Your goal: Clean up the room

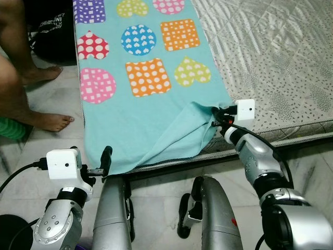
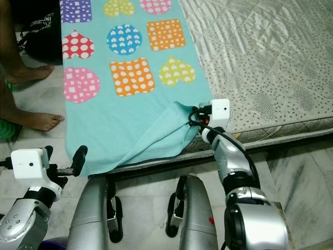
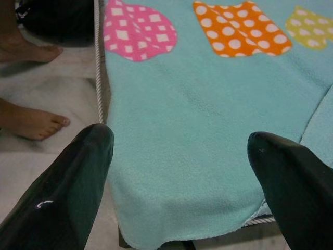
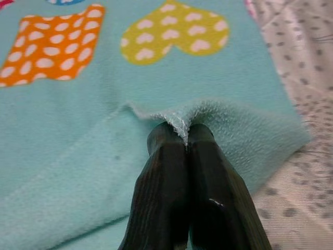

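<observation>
A turquoise blanket (image 1: 151, 114) with coloured heart and square patches lies spread on the left part of a mattress (image 1: 270, 57). Its near right corner is folded back on itself. My right gripper (image 4: 181, 136) is shut on the edge of that folded corner, pinching the fabric between its black fingertips; in the left eye view it sits at the mattress's near edge (image 1: 216, 117). My left gripper (image 3: 182, 156) stands open just in front of the blanket's near left corner (image 3: 156, 219), with nothing between its fingers (image 3: 73, 177).
A person's bare feet (image 1: 49, 121) and legs stand on the tiled floor left of the mattress. A dark bag (image 1: 49, 31) lies beyond them. My own legs (image 1: 213, 208) are right below the mattress's near edge.
</observation>
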Controlling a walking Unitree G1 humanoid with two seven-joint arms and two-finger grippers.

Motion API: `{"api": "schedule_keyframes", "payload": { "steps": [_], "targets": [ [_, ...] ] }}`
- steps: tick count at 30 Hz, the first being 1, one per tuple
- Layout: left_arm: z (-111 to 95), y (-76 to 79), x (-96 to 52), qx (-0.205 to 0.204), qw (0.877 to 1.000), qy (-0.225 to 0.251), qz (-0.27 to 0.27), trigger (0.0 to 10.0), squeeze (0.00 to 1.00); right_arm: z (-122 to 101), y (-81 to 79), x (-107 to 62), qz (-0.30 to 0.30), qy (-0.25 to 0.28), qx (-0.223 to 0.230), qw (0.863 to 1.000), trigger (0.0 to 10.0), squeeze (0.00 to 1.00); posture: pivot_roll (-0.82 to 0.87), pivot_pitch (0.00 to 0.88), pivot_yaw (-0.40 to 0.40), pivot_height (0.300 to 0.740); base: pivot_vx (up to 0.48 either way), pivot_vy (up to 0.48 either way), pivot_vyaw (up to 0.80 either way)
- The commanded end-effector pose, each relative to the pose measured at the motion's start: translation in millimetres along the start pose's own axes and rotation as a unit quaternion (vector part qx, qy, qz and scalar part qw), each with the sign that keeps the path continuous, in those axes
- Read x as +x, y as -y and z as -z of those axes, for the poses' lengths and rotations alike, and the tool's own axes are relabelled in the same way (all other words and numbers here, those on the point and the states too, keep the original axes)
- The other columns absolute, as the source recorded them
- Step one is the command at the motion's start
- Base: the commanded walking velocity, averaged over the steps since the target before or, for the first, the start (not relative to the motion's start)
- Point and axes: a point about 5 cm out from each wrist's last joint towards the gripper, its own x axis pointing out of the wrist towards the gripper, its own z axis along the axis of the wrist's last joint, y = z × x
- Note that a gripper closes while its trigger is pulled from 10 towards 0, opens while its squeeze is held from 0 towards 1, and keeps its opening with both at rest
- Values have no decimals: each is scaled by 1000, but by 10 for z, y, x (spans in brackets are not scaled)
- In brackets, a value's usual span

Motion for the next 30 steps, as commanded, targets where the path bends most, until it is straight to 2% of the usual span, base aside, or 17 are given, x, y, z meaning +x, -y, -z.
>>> {"api": "schedule_keyframes", "payload": {
  "steps": [1, 3, 10, 14, 17, 26, 27, 28, 29, 30],
  "targets": [
    [60, -52, -50, 0, 1000, -13, -11, 10000, 0, 91, 91, -77, 9, -11, 4, 1000, 0, 0, 160, 365, -33, 603, 0, 0, 0],
    [64, -58, -51, 0, 1000, -13, -11, 10000, 0, 106, 104, -94, 8, -12, 2, 1000, 0, 0, 160, 365, -33, 603, 0, 0, 0],
    [68, -45, -32, -2, 1000, -13, -7, 10000, 0, 264, 200, -318, -6, -9, -12, 1000, 0, 0, 140, 360, -21, 603, 0, 0, 0],
    [80, -64, -7, -2, 1000, -14, -3, 10000, 0, 305, 253, -567, -7, 7, -22, 1000, 0, 0, 115, 351, -15, 603, 0, 0, 0],
    [81, -55, 18, -2, 1000, -13, 0, 10000, 0, 326, 247, -697, -5, 11, -29, 999, 0, 0, 104, 346, -12, 603, 0, 0, 0],
    [92, -42, 65, -4, 1000, -12, 8, 10000, 0, 284, 162, -888, -2, 15, -30, 999, 0, 0, 83, 326, -4, 603, 0, 0, 0],
    [95, -38, 76, -4, 1000, -11, 9, 10000, 0, 282, 118, -918, -6, 10, -32, 999, 2980, 0, 83, 324, -3, 603, 0, 0, 0],
    [95, -37, 78, -4, 1000, -11, 10, 10000, 0, 283, 108, -925, -7, 8, -35, 999, 2980, 0, 83, 324, -3, 603, 0, 0, 0],
    [95, -35, 81, -4, 1000, -11, 11, 10000, 0, 288, 91, -928, -7, 6, -37, 999, 9216, 0, 82, 322, -2, 603, 0, 0, 0],
    [97, -34, 87, -4, 1000, -11, 11, 10000, 0, 300, 47, -929, -11, 1, -35, 999, 10000, 0, 82, 319, -2, 603, 0, 0, 0]
  ]
}}
